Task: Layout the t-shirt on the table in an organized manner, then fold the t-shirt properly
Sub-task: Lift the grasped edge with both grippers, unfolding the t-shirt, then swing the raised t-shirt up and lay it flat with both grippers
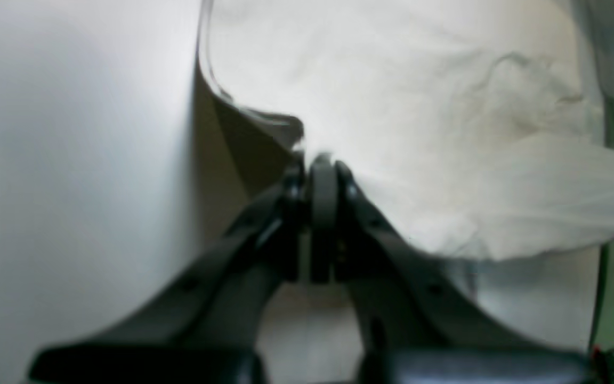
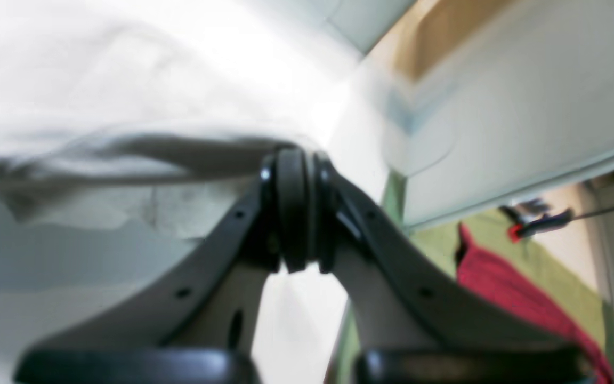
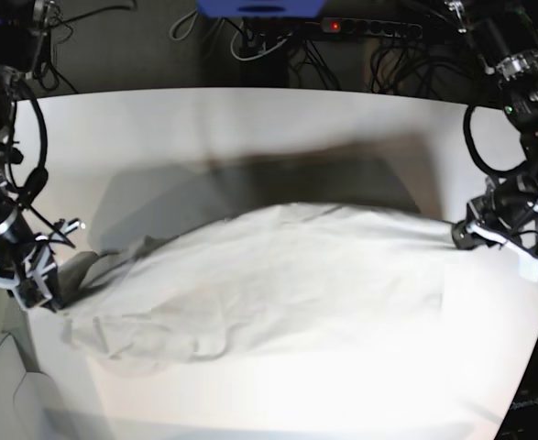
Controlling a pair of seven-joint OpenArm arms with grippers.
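Bare table (image 3: 250, 119) behind the t-shirt (image 3: 269, 275) seems open; cables (image 3: 278, 41) crowd beyond.

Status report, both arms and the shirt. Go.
Left gripper jaws shut on the t-shirt. Right gripper jaws shut on its other end. Shirt stretched between them over the table, partly lifted, wrinkled. Nothing in the way.

Counts: 1 t-shirt (image 3: 269, 275), 1 table (image 3: 250, 119).
2 grippers: left gripper (image 3: 459, 235) at 3 o'clock, right gripper (image 3: 56, 286) at 9 o'clock.
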